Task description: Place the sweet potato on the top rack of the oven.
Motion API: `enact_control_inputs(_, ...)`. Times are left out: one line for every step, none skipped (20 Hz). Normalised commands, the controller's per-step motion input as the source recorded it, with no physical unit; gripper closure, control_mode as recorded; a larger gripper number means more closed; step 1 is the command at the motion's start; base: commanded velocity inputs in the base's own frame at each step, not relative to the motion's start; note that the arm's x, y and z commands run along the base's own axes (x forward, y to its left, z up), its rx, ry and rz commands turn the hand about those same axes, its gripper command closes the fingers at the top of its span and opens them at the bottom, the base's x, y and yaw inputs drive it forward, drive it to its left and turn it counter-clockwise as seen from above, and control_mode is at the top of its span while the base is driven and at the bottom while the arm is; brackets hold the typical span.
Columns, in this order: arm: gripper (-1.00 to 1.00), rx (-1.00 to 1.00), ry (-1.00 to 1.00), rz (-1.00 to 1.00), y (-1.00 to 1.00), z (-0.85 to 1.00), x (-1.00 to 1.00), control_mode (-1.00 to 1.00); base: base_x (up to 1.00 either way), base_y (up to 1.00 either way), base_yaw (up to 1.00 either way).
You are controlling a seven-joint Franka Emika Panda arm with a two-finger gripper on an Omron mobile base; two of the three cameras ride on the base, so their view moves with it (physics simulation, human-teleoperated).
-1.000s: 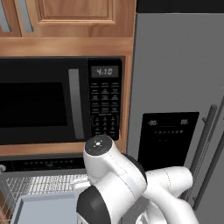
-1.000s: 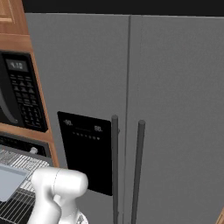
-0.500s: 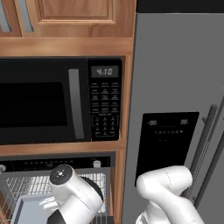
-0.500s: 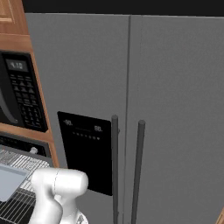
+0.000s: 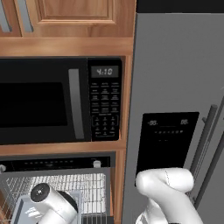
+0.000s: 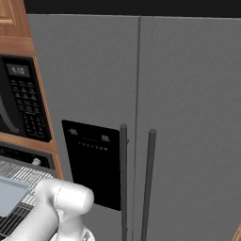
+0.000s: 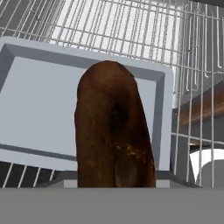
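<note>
I see the claw clamped on the knobbly brown sweet potato [image 7: 113, 131], above a flat grey tray [image 7: 39, 105] on the silver wire top rack [image 7: 131, 26].

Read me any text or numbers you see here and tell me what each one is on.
"4:10": clock on the microwave.
Microwave keypad labels: too small to read.
Fridge dispenser panel: what looks like "-88" on the left and "88" on the right, above small marks too blurred to read.
Oven control strip: faint marks, unreadable.

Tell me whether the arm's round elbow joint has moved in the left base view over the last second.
Yes. The elbow joint has dropped and swung left, from beside the microwave keypad down in front of the oven racks.
</note>
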Motion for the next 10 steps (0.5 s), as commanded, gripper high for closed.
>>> enact_control_inputs(1.0, -0.02, 0.07, -0.06, 0.45, -0.51, 0.64, -1.0, 0.0, 0.0, 0.0)
enact_control_inputs(1.0, 0.0, 0.12, -0.05, 0.49, -0.46, 0.69, -1.0, 0.0, 0.0, 0.0)
enact_control_inputs(1.0, 0.0, 0.11, -0.05, 0.42, -0.44, 0.71, -1.0, 0.0, 0.0, 0.0)
enact_control_inputs(1.0, 0.0, 0.05, -0.05, 0.42, -0.44, 0.63, -1.0, 0.0, 0.0, 0.0)
enact_control_inputs(1.0, -0.05, 0.0, -0.06, 0.5, -0.56, 0.54, -1.0, 0.0, 0.0, 0.0)
enact_control_inputs(1.0, -0.06, 0.0, -0.07, 0.46, -0.64, 0.5, -1.0, 0.0, 0.0, 0.0)
enact_control_inputs(1.0, -0.05, 0.0, -0.07, 0.44, -0.69, 0.45, -1.0, 0.0, 0.0, 0.0)
enact_control_inputs(1.0, -0.05, 0.0, -0.06, 0.41, -0.73, 0.34, -1.0, 0.0, 0.0, 0.0)
enact_control_inputs(1.0, -0.06, 0.0, -0.06, 0.43, -0.71, 0.29, -1.0, 0.0, 0.0, 0.0)
enact_control_inputs(1.0, -0.06, 0.0, -0.06, 0.36, -0.66, 0.29, -1.0, 0.0, 0.0, 0.0)
